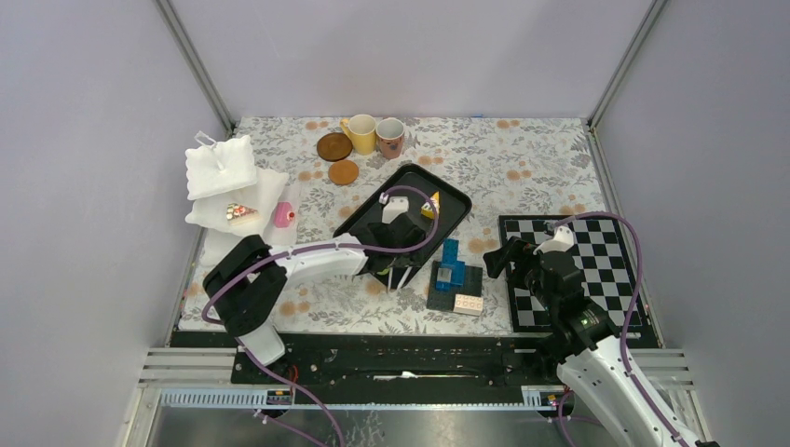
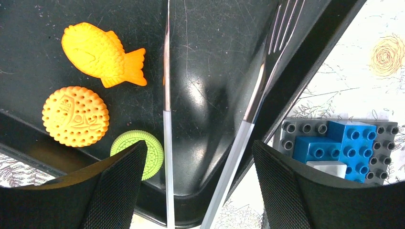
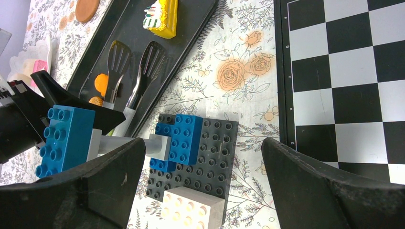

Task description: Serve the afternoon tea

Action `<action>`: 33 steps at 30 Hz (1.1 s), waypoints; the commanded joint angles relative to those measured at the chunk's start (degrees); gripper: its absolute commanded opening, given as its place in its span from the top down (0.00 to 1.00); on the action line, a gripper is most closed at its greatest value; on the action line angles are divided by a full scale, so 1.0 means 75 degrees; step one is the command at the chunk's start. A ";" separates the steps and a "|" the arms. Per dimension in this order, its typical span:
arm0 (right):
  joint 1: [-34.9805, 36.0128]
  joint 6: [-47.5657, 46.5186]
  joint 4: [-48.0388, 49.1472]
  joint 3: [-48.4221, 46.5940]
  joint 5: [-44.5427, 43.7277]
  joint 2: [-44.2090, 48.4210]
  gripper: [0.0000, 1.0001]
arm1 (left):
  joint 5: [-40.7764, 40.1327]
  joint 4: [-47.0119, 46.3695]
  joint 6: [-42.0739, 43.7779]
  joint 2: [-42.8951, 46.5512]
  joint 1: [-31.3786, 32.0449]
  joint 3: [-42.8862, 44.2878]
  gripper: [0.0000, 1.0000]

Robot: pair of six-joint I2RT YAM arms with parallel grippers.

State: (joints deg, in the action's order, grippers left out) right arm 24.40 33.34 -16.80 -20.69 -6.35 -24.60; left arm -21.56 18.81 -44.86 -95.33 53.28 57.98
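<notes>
My left gripper [image 1: 396, 270] [image 2: 199, 152] hangs open over the near end of the black tray [image 1: 452, 191] [image 2: 215, 71]. The two arms of the metal tongs [image 2: 166, 95] [image 3: 117, 59] run between its fingers without touching the pads. On the tray lie an orange fish cookie [image 2: 100, 53], a round orange cookie [image 2: 75, 116], a green cookie [image 2: 143, 145] and a yellow cake slice [image 1: 429, 205] [image 3: 162, 16]. The yellow mug [image 1: 361, 132], the patterned mug [image 1: 390, 137] and two brown coasters [image 1: 333, 146] stand at the back. My right gripper [image 1: 498, 259] [image 3: 203, 152] is open and empty.
A blue and black brick stack [image 1: 454, 279] [image 3: 191, 143] sits between tray and chessboard [image 1: 578, 270], left of my right gripper. A white tiered stand [image 1: 224, 168] at the left holds a cake slice [image 1: 240, 213] and a pink cake [image 1: 282, 215]. Walls enclose the table.
</notes>
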 commanded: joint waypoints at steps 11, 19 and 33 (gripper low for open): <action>0.0051 0.0038 0.0412 0.0081 -0.0021 -0.0021 0.02 | -0.1365 -0.0982 0.0498 -0.0425 0.0484 -0.0078 0.17; 0.0051 0.0044 0.0455 0.0111 0.0047 -0.0055 0.02 | -0.2343 -0.3140 0.1110 -0.0415 0.0883 -0.1243 0.17; 0.0051 0.0100 0.0399 0.0147 0.0003 0.0151 0.02 | -0.3098 -0.3561 0.1168 -0.0139 0.1252 -0.1589 0.40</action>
State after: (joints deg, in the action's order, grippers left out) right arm 24.40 33.54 -15.79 -19.94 -6.35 -24.12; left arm -42.52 -6.20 -36.01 -98.65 62.46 45.21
